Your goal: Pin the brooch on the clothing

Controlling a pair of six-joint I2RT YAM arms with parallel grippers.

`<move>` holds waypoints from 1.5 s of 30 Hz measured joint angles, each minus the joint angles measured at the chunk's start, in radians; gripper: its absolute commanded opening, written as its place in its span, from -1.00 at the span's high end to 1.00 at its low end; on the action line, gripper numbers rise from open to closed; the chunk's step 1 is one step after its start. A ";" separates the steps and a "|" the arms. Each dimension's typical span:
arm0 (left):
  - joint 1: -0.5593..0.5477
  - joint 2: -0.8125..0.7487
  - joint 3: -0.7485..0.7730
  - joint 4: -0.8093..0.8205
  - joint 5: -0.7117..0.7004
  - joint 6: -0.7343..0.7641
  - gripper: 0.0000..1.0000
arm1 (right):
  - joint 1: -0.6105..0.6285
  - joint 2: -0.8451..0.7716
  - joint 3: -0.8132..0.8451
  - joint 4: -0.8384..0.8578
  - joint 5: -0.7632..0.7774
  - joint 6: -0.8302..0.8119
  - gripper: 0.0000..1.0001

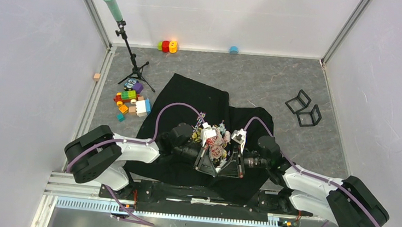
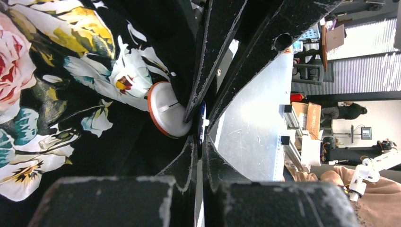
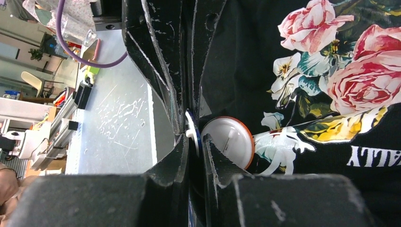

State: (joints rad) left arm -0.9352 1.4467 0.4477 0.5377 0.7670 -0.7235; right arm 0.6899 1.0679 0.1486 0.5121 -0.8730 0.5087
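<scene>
The clothing (image 1: pixel 200 97) is a black T-shirt spread on the table, its rose print (image 3: pixel 331 71) (image 2: pixel 71 94) bunched up between the arms. The brooch (image 2: pixel 165 111) (image 3: pixel 231 139) shows as a round white disc with an orange rim, lying against the fabric, with a thin blue-and-white edge running in between the fingers. My left gripper (image 1: pixel 211 168) (image 2: pixel 202 135) and right gripper (image 1: pixel 228 169) (image 3: pixel 194 139) meet tip to tip over the print. Both are shut on that thin blue edge. The rest of the brooch is in view beside the fingers.
Toy blocks (image 1: pixel 131 102) lie left of the shirt beside a tripod (image 1: pixel 132 58) carrying a green cylinder. Two black wire frames (image 1: pixel 303 107) stand at the right. A red-yellow toy (image 1: pixel 167 46) and a blue cap (image 1: pixel 233 49) sit by the back wall. A metal plate (image 3: pixel 118 118) runs along the near edge.
</scene>
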 measured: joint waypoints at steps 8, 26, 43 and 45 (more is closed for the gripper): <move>0.000 -0.002 0.000 -0.031 -0.047 0.008 0.95 | 0.004 0.011 0.007 -0.025 0.058 0.003 0.84; 0.000 -0.061 0.000 -0.075 -0.167 0.033 0.95 | -0.023 -0.011 0.022 -0.058 0.142 0.018 0.90; -0.005 -0.090 0.034 -0.143 -0.264 0.040 0.95 | -0.058 -0.097 0.035 -0.120 0.159 -0.021 0.53; -0.007 -0.092 0.040 -0.144 -0.271 0.040 0.84 | -0.061 -0.120 0.048 -0.158 0.163 -0.045 0.43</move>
State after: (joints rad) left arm -0.9424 1.3552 0.4881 0.3939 0.4957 -0.6830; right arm 0.6292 0.9478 0.1963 0.3542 -0.7101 0.4633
